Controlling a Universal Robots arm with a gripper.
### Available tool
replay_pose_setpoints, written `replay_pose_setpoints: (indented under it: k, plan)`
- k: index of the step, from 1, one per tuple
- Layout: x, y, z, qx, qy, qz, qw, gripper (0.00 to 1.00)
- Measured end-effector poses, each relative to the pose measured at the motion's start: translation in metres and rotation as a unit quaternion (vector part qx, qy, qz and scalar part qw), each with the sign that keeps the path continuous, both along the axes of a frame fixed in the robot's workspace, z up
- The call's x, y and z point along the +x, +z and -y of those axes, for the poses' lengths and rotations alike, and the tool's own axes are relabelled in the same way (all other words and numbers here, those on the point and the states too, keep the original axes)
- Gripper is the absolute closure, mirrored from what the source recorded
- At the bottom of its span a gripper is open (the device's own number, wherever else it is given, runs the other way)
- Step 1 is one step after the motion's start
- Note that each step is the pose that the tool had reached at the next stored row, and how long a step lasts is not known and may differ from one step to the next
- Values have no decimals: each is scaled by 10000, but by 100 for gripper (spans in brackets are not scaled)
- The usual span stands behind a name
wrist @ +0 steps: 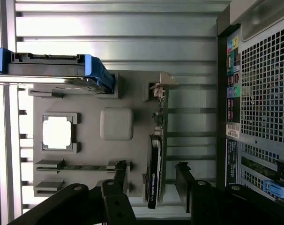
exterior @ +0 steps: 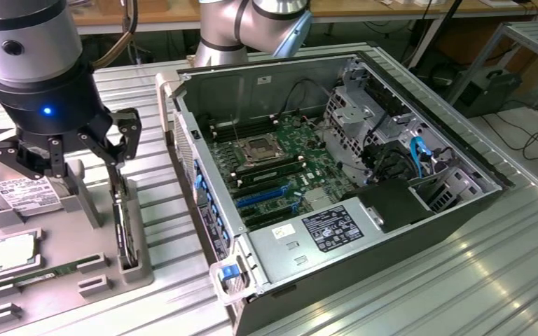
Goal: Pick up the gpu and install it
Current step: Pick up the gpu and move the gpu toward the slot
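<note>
The gpu [exterior: 122, 225] is a thin dark card standing on edge in a slot of the grey fixture tray [exterior: 59, 288], at the exterior view's left. In the wrist view the gpu [wrist: 154, 164] shows edge-on, with its pale bracket [wrist: 161, 88] at the far end. My gripper [exterior: 78, 157] hangs open above the tray, higher than the card. In the wrist view, my gripper [wrist: 152, 172] has one dark finger on each side of the card's near end, with a gap on both sides. Nothing is held.
On the same tray lie a hard drive [exterior: 24, 193] in a blue carrier [wrist: 97, 70], a processor [exterior: 15, 252] and a green memory stick [exterior: 56, 270]. The open computer case [exterior: 479, 183] lies at the exterior view's right, with its motherboard's blue slots [exterior: 267, 197] exposed.
</note>
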State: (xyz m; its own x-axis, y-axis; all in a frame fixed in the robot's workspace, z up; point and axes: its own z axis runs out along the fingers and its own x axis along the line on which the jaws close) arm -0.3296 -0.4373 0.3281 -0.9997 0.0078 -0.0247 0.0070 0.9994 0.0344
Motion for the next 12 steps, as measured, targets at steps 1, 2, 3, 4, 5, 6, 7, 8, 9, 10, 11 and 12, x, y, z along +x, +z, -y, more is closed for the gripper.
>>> replay_pose_setpoints:
  k: [1, 2, 3, 4, 5, 6, 7, 8, 9, 10, 11, 12]
  plan:
    - [0, -8, 0, 0, 0, 0, 10000, 46]
    - [0, -17, 0, 0, 0, 0, 10000, 46]
    - [0, -26, 0, 0, 0, 0, 10000, 46]
    - [0, -33, 0, 0, 0, 0, 10000, 46]
    - [0, -44, 0, 0, 0, -1, 10000, 46]
    - [0, -64, 0, -1, 0, -1, 10000, 46]
    - [0, -83, 0, -2, 0, -1, 10000, 46]
    - [0, -99, 0, -3, 0, 0, 10000, 46]
    - [0, -115, 0, -3, 0, 0, 10000, 46]
    - [0, -126, 1, -3, 0, 0, 10000, 46]
    - [-1, -139, 3, -3, -1, 0, 10000, 46]
    - [0, -153, 5, -3, 0, 0, 10000, 46]
